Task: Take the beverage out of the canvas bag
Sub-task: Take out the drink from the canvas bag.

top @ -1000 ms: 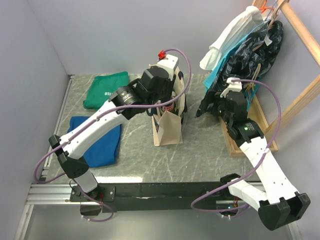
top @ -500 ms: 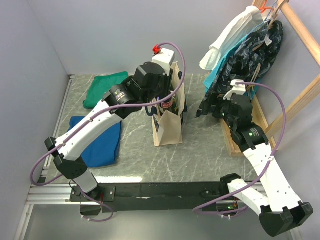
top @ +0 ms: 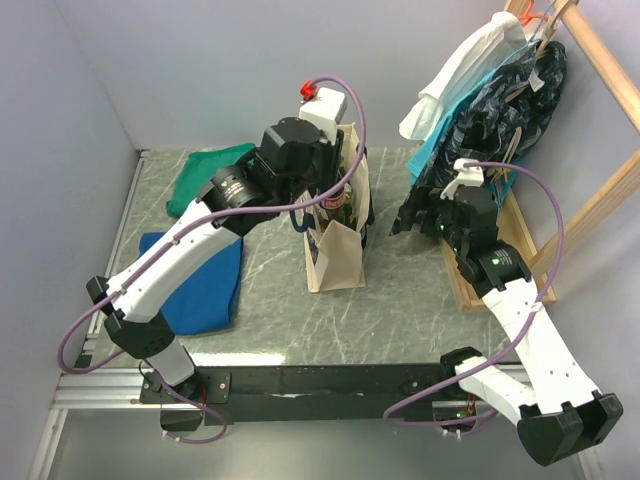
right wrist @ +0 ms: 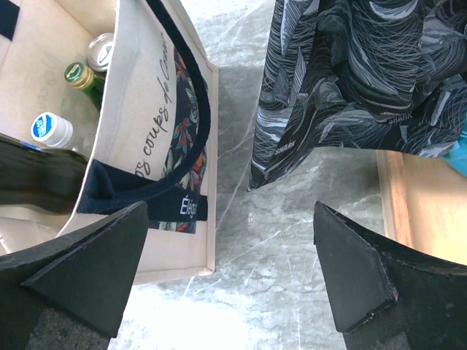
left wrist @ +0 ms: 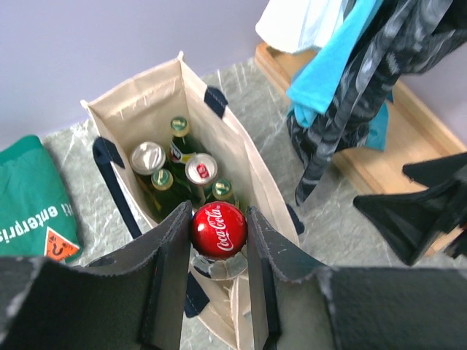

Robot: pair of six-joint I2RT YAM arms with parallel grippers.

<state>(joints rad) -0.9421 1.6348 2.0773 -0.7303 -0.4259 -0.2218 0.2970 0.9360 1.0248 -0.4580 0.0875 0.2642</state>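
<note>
Beverage (left wrist: pixel 219 230) clamped in left pincer (left wrist: pixel 217 219), over canvas bag (left wrist: pixel 133 102)

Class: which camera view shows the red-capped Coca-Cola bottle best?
Left wrist view: the Coca-Cola bottle sits in the left gripper, cap logo readable. In the top external view the left arm mostly hides it; the right wrist view shows only part of it, at the left edge.

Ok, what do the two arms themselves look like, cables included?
The left arm and right arm are both white shells with black joint housings, each trailing a looping purple cable. The jaws are dark, flat wedges. A red tag tops the left wrist; a small green light shows on the right arm.
</note>
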